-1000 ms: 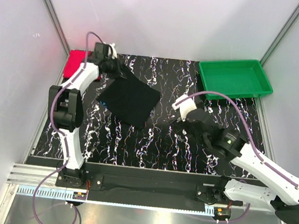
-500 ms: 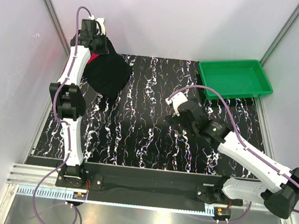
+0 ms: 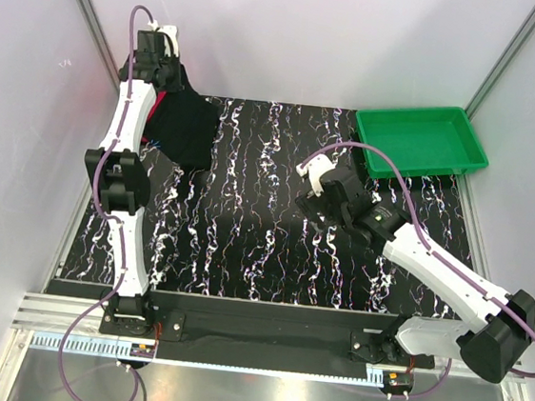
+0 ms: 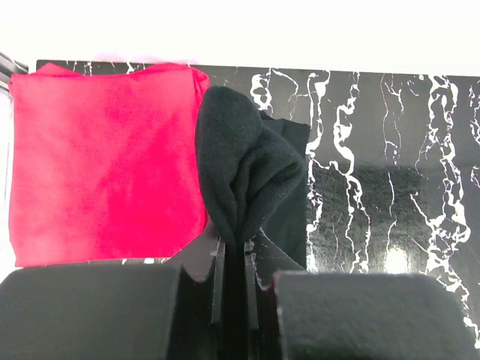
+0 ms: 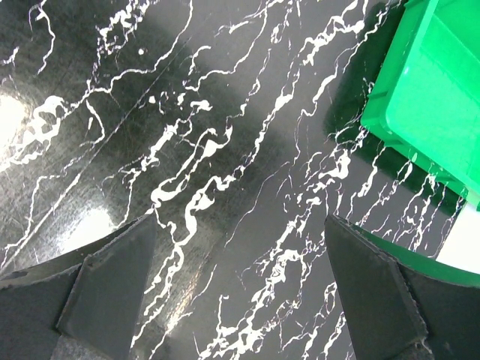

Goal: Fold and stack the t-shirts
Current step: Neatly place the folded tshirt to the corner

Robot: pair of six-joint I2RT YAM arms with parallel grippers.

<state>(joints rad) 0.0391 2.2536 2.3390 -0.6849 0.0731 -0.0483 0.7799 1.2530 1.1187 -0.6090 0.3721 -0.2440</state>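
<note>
Black white-veined tabletop, pale walls, green tray

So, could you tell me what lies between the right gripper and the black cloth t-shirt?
Only bare white-veined black tabletop lies between the right gripper and black cloth t-shirt, per the top view.

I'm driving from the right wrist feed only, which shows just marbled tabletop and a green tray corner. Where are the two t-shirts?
Observer: The black t-shirt hangs bunched, pinched in the left gripper, over the table's far left corner.
Operator: And the red one?
Observer: The red t-shirt lies flat, folded into a rectangle, just beside the hanging black cloth in the left wrist view.
Operator: Do they overlap?
Observer: From the top camera, the black one hides nearly all the red; only a sliver shows.
</note>
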